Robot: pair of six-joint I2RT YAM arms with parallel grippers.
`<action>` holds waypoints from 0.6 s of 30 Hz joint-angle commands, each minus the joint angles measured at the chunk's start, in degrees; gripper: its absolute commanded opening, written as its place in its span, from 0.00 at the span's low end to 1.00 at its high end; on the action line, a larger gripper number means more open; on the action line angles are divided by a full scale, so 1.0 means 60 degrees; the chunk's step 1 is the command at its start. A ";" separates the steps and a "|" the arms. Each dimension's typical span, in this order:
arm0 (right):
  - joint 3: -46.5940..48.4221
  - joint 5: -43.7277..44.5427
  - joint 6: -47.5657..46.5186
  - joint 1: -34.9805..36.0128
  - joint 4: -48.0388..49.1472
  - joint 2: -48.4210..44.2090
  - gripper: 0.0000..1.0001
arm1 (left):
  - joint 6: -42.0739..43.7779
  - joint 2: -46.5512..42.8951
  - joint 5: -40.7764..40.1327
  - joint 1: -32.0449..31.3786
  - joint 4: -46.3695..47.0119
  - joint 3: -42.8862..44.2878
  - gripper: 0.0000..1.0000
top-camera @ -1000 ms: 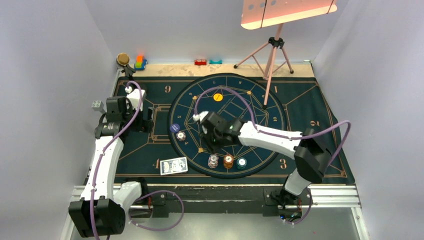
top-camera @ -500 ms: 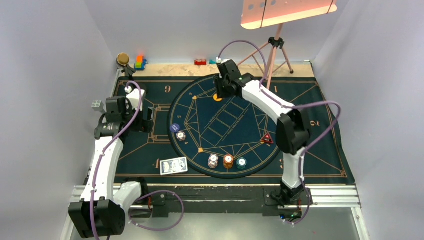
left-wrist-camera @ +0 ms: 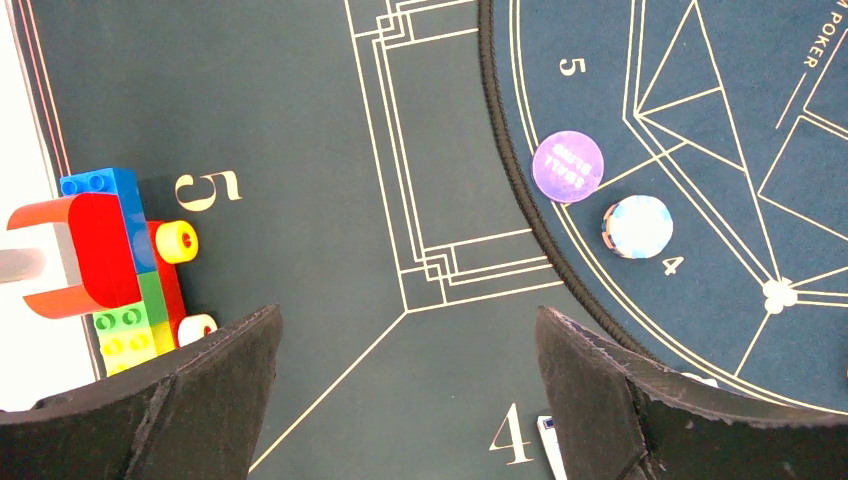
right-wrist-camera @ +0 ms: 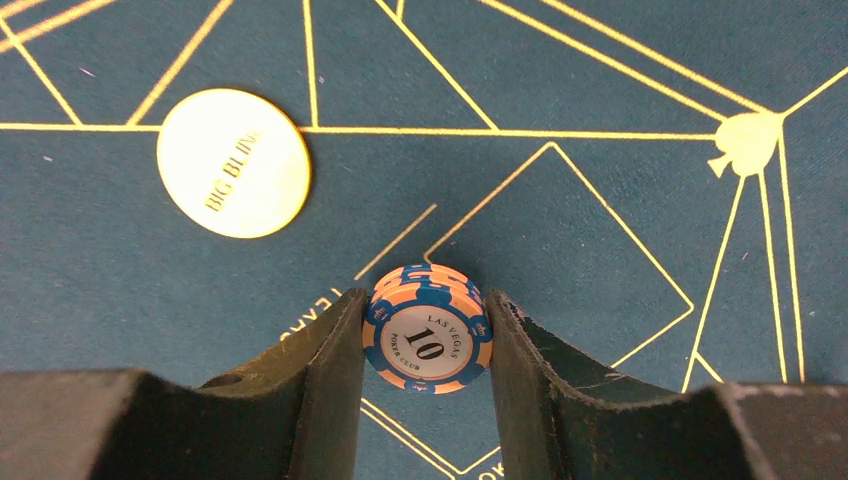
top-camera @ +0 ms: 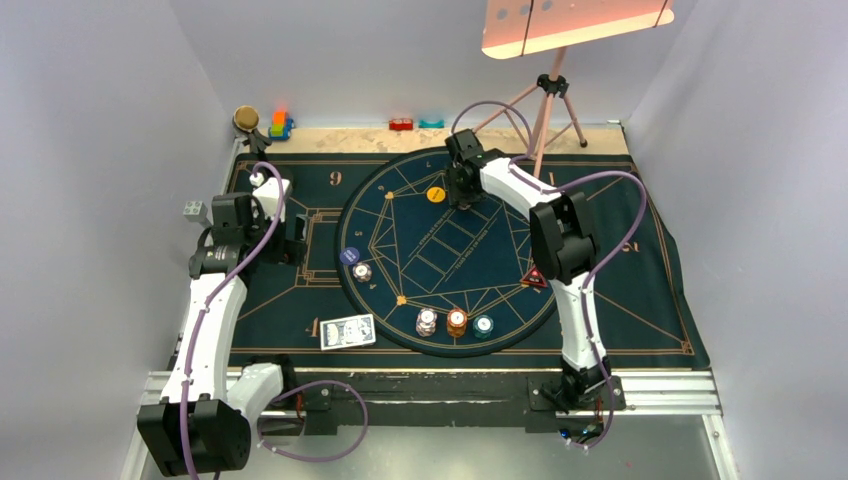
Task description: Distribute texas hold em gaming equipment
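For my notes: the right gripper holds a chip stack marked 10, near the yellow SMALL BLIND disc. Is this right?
No: the yellow disc reads BIG BLIND, as the right wrist view shows. The right gripper does hold the chip stack marked 10.

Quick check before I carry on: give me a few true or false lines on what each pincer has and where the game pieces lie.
1. The right pincer is closed on a stack of chips marked 10. True.
2. The left pincer grips the deck of cards. False: it hangs open and empty over the mat; the deck lies by the mat's near edge.
3. In the right wrist view, the Big Blind disc lies flat, up and left of the held chips, apart from them. True.
4. The red triangular token rests on top of the three chip stacks. False: it lies apart from them, toward the circle's right side.
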 commanded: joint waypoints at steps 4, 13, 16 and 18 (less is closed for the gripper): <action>0.0839 -0.0207 -0.0065 0.0024 0.0126 0.0219 0.47 | 0.0047 -0.0142 0.0058 0.0068 0.0140 -0.0034 1.00; 0.0877 -0.0054 -0.0081 0.0060 -0.0228 -0.0538 0.84 | 0.0057 -0.0187 0.0058 0.0064 0.0139 -0.0049 1.00; 0.0214 -0.0113 -0.0079 0.0362 0.0016 -0.1623 0.85 | 0.0053 -0.0199 0.0077 0.0067 0.0149 -0.0062 1.00; -0.0439 -0.0074 -0.0135 0.0794 0.0067 -0.2359 0.85 | 0.0050 -0.0197 0.0076 0.0065 0.0139 -0.0060 1.00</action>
